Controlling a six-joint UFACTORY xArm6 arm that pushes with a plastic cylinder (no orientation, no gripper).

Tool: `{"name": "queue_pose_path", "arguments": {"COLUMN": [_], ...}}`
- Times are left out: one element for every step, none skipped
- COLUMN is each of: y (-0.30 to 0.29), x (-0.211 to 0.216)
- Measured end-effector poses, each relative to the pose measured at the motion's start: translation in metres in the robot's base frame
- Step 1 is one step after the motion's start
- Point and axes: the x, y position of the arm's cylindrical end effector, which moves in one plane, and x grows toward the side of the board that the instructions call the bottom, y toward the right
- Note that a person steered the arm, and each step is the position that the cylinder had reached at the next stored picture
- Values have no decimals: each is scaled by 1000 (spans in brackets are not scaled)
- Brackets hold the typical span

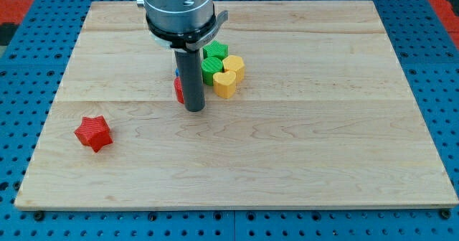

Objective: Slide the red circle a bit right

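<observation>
The camera view shows a pale wooden board (301,148) lying on a blue table with little holes (437,69).

My tip (194,109) is at the bottom of a dark rod (191,76). The rod hangs from a big silver arm part (179,8) at the view's top. I have no hand and no fingers, so nothing can be apart or together. My tip just stands on the board.

A red block (178,90) peeks out on the view's left of the rod, touching it or just beside it. The rod hides most of it, so I cannot tell its shape. It may be the red circle. Just above it, a tiny bit of a blue block (177,72) shows. Its shape is hidden too.

On the view's right of the rod sit 4 blocks packed close together. There is a green star block (215,52) at the back and a green round block (211,70) in front of it. A yellow block (235,65) is next to them, and a yellow heart block (225,84) is the nearest one.

A red star block (93,133) sits alone, well apart, near the view's left side of the board.
</observation>
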Motion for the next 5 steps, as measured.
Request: {"name": "queue_pose_path", "arguments": {"y": [-32, -80, -52, -46, -41], "x": [5, -13, -32, -14, -11]}}
